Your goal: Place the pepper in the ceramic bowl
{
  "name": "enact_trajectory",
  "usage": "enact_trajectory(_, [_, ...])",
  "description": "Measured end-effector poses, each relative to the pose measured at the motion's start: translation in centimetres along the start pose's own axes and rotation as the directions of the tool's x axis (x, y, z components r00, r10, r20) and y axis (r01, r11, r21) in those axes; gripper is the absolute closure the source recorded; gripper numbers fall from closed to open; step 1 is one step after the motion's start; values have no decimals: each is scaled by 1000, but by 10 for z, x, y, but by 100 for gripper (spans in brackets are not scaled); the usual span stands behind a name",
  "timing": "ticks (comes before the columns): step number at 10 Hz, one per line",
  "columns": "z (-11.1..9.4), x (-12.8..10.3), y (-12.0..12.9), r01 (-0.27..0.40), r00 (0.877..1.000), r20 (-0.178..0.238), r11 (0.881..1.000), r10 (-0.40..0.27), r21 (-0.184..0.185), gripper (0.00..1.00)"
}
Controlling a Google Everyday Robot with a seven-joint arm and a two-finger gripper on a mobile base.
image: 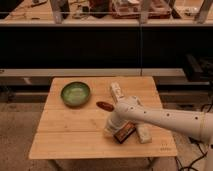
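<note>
The pepper, small, glossy and dark red-brown, lies on the wooden table near its middle. To its left, a short gap away, stands the round green ceramic bowl, with nothing inside it. My white arm reaches in from the right. The gripper hangs low over the table just in front of the pepper, and nothing shows in its grasp. It is shut. The wrist hides the fingertips.
A dark flat bar with an orange edge lies right beside the gripper. A white packet sits to the right of the bar, and another white packet lies behind the pepper. Dark shelving runs behind the table.
</note>
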State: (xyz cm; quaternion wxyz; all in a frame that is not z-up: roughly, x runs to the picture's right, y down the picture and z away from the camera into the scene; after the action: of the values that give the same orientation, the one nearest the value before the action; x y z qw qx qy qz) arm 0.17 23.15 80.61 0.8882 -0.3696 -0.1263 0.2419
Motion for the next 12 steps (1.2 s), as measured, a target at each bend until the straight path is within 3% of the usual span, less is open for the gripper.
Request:
enact_trajectory(1, [-9,2,-6,0,1000,-8,1000,0,14,86])
enact_trajectory(5, [-81,7,-49,12,1000,-23,991,-9,133,86])
enact_trajectory(6, [-92,4,-54,18,1000,-15,989,-16,147,86])
enact_trajectory(9, [-123,-13,-79,46,996,65,976,-61,213,92])
enact_trajectory(10, [-126,-16,-88,54,994,82,971,-75,232,87])
enact_trajectory(12, [-128,-13,-109,71,989,111,966,-101,250,68])
